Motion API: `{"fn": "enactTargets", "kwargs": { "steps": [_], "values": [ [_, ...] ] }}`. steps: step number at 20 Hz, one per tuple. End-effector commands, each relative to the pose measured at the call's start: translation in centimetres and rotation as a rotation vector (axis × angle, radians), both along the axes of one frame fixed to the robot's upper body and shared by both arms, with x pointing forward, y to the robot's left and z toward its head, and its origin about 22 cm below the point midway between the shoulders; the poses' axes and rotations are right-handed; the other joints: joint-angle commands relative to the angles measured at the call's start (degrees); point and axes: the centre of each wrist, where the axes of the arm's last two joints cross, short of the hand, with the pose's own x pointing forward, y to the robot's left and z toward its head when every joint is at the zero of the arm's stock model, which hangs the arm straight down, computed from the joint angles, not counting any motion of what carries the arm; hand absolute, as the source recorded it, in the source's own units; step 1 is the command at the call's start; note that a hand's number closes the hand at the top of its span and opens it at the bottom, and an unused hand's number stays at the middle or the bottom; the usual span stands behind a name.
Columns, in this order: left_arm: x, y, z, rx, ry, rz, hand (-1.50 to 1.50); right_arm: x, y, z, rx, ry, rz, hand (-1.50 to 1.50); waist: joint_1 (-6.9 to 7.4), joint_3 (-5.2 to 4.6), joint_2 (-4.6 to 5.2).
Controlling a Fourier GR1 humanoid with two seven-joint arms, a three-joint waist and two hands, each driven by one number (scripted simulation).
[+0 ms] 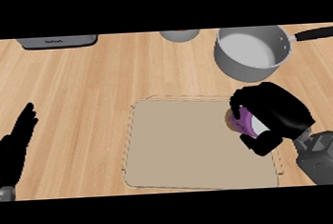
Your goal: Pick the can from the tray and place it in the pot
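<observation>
Right hand (274, 112) curls its black fingers and thumb around a purple can (242, 121) at the right edge of the beige tray (178, 146), most of the can hidden behind the palm and only a purple side and a pale end showing. Whether the can rests on the tray or has cleared it cannot be told from above. Left hand (10, 148) rests at the counter's left edge, fingers straight and pointing up, holding nothing. A grey pot (254, 49) with a black handle (319, 33) stands near the counter's far right corner, just beyond the tray's far right corner, its mouth open and nothing visible inside. A dark appliance (57, 41) and a small round vessel (179, 35) sit along the far edge, well apart from the path.

The step in hand looks like the lift and carry. Done well, it means raising the can straight up until it clears the tray's low rim and, above all, the pot's wall, then travelling away toward the far right corner, keeping wrist and forearm off the near rim. The can should be centred over the opening and lowered inside before the fingers part; releasing from height risks it bouncing or tipping against the wall, and drifting right risks striking the handle.
</observation>
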Motion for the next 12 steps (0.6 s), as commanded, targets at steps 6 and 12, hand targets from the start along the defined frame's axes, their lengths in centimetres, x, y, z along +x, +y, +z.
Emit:
{"fn": "enactTargets", "kwargs": {
  "steps": [6,12],
  "values": [
    [0.0,-0.7,0.4,0.004,-0.013,0.006,0.00,-2.5,-2.7,6.4,0.260,-0.378,-0.140,1.50,-0.06,0.00,0.06],
    [1.0,-0.3,-0.5,-0.005,0.013,-0.010,0.00,0.5,-5.6,10.3,0.454,-0.356,-0.193,1.50,0.91,-0.05,0.43]
  ]
}}
